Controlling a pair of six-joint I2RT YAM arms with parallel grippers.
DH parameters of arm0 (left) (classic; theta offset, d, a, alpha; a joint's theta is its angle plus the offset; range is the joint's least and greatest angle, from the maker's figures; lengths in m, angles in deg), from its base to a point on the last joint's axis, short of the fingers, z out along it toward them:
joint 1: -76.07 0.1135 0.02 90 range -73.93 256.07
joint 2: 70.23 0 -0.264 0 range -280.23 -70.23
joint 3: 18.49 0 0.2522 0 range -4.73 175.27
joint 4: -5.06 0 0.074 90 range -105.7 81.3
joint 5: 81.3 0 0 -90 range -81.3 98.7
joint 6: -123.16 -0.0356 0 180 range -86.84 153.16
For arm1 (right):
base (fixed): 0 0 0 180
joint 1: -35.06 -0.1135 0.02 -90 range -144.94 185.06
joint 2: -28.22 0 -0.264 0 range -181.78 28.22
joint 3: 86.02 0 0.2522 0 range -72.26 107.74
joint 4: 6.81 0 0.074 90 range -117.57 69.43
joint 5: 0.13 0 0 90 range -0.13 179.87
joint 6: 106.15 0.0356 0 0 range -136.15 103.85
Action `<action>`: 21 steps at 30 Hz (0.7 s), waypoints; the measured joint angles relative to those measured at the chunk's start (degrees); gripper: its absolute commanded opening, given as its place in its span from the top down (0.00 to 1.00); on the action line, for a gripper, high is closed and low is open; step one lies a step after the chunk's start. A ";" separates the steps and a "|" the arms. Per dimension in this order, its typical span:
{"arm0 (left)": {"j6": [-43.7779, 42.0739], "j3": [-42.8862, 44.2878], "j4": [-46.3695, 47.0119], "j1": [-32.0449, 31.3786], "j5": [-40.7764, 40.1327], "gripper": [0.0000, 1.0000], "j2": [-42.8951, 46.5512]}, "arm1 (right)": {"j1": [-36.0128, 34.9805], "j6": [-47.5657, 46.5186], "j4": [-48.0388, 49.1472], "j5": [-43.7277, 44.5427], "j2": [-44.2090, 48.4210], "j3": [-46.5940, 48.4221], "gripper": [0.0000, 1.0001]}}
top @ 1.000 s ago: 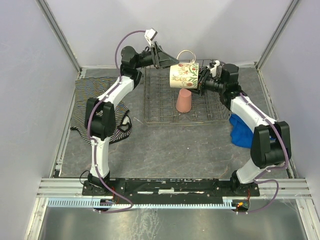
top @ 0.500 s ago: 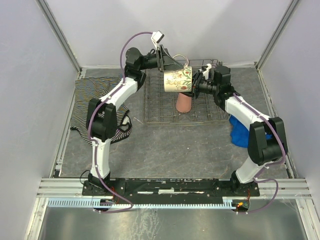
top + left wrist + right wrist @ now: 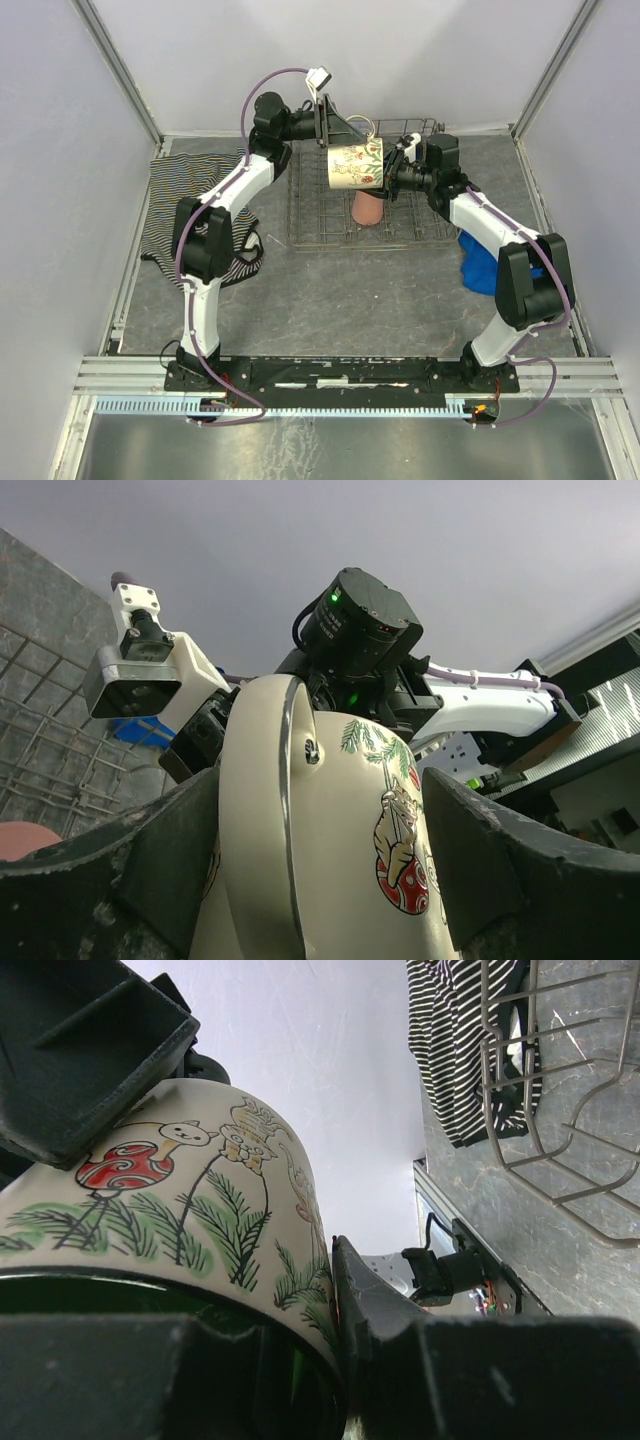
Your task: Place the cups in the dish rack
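Observation:
The cream floral mug with a green interior hangs on its side in the air above the dish rack. My right gripper is shut on its rim, one finger inside and one outside. My left gripper is open and straddles the mug's body from the far side; its left finger touches the wall and a small gap shows at its right finger. The salmon-pink tumbler stands upside down in the rack below the mug. The clear glass and the black mug are out of view.
A striped cloth lies left of the rack. A blue cloth lies to its right, beside the right arm. The grey walls of the cell stand close behind the rack.
My right gripper has carried the mug to the left and slightly down, in between the left gripper's fingers. The left gripper has moved only a little.

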 measured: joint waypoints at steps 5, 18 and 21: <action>-0.11 0.81 -1.68 0.17 0.70 0.15 0.00 | -0.07 -0.96 -0.52 -0.04 0.09 0.00 0.99; -0.09 0.92 -1.77 1.07 0.50 0.17 0.00 | -1.97 -2.75 -2.62 -0.15 0.15 0.00 0.99; -0.09 0.92 -1.46 1.03 0.50 0.18 0.00 | -2.56 -2.89 -3.17 -0.13 0.13 0.00 0.99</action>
